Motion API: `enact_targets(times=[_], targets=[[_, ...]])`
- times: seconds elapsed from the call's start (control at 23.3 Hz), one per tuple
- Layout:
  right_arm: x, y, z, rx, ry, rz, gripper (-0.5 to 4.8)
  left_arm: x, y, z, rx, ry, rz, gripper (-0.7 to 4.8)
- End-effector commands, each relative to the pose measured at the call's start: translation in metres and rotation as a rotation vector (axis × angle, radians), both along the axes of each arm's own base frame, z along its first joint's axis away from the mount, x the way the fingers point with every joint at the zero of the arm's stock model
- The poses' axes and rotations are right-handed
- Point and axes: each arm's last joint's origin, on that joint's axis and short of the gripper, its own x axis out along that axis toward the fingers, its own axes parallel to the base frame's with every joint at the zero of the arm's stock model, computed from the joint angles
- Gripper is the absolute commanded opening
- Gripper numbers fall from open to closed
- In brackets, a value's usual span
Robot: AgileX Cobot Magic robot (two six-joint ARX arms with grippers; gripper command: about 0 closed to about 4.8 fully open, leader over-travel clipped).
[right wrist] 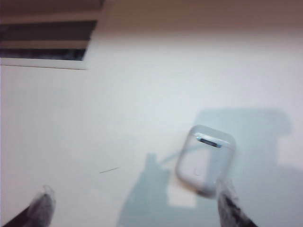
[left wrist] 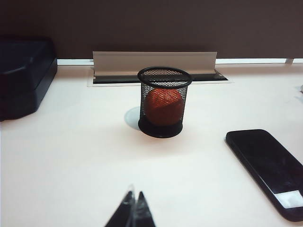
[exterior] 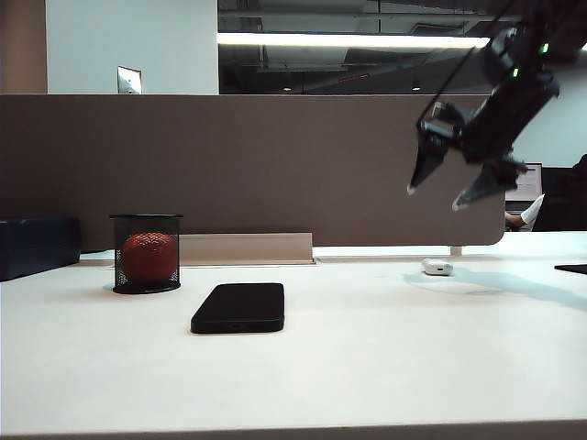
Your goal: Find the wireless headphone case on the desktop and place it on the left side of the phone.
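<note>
The small white wireless headphone case (exterior: 437, 267) lies on the white desktop (exterior: 367, 367) at the back right, and it shows close up in the right wrist view (right wrist: 205, 160). My right gripper (exterior: 433, 194) hangs in the air above it, open, with nothing between its fingers; in the right wrist view (right wrist: 137, 203) the case lies near one fingertip (right wrist: 228, 198). The black phone (exterior: 238, 307) lies flat left of centre, well away from the case, and it shows in the left wrist view (left wrist: 270, 168). My left gripper (left wrist: 134, 197) is shut and empty, low over the desk's near side.
A black mesh cup with an orange ball (exterior: 147, 254) stands left of the phone, near the back. A dark box (exterior: 37, 246) sits at the far left. A brown partition (exterior: 257, 165) with a cable slot (exterior: 246, 248) backs the desk. A dark flat item (exterior: 572, 269) lies at the right edge.
</note>
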Motion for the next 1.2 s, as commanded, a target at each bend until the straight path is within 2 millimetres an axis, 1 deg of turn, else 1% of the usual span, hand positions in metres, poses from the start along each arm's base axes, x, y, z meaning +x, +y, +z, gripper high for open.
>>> enact_targets(times=[0.04,0.34,0.69,1.03,1.2], targets=[[0.010,0.003,-0.015,-0.025,-0.022,-0.026,4.79,0.000,0.000,0.001,0.006,-0.008,-0.002,-0.05],[0.023,0.005,-0.038,-0.067,-0.031,-0.076,4.79,0.000,0.000,0.001,0.006,-0.008,-0.002,-0.05],[0.040,0.006,-0.051,-0.074,-0.034,-0.090,4.79,0.000,0.000,0.001,0.006,-0.008,-0.002,-0.05],[0.043,0.006,-0.065,-0.079,-0.008,-0.091,4.79,0.000,0.000,0.001,0.006,-0.008,-0.002,-0.05],[0.046,0.006,-0.077,-0.088,0.013,-0.098,4.79,0.000,0.000,0.001,0.006,-0.008,-0.001,-0.05]])
